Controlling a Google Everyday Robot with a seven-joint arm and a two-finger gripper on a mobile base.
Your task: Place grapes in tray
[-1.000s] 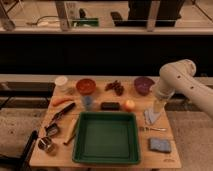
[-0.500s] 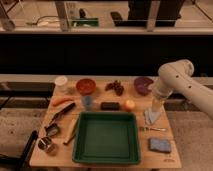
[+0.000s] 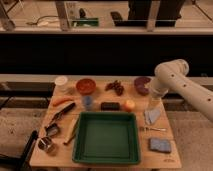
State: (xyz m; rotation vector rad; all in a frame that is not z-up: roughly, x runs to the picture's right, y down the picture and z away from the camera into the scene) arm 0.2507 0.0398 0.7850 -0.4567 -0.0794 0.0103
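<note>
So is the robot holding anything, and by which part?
The pincer, open above the table's right side, holds nothing. Not the grapes: they lie on the table, apart from it.

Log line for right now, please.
gripper: right side of table, near purple bowl | grapes: on table behind tray, not held | tray: holds nothing

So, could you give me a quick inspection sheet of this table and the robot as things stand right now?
Surface: wooden table, crowded.
Job's things: grapes at the back between two bowls, outside the tray; tray holds nothing.
Clutter: orange bowl, purple bowl, white cup, carrot, black block, orange fruit, blue sponge.
Grippers: gripper hangs over the table's right side, beside the tray, away from the grapes.
Cables: nothing seen.
Surroundings: dark wall behind the table.
</note>
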